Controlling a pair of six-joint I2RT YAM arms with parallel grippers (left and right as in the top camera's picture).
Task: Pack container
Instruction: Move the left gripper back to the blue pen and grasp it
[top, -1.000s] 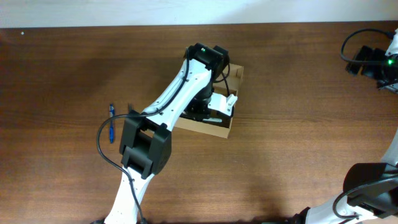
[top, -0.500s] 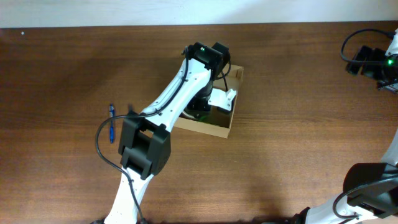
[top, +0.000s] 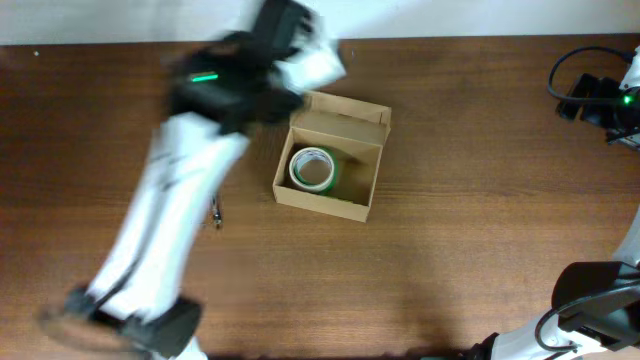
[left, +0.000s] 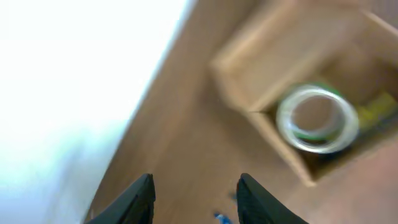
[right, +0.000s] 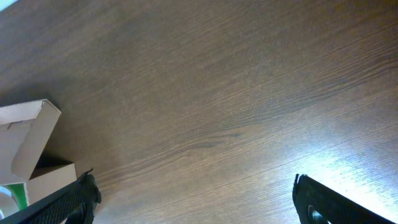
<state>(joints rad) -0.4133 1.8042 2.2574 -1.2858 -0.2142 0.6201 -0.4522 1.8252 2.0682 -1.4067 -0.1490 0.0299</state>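
Note:
The container is an open tan cardboard box at the table's middle, with its flap lid standing at the far side. A white and green tape roll lies flat inside it. My left gripper is blurred, up and to the left of the box near the table's far edge. In the left wrist view its jaws are open and empty over bare wood, with the container and tape roll to the upper right. My right gripper is open and empty, far right of the container.
The left arm stretches blurred across the table's left half. A bit of a blue pen shows between the left jaws. Something yellowish lies in the box beside the roll. Cables and the right arm sit at the far right.
My left arm has swung out of the box, up and to the left, with open jaws. The tape roll it covered now lies uncovered in the box. The right arm has not moved.

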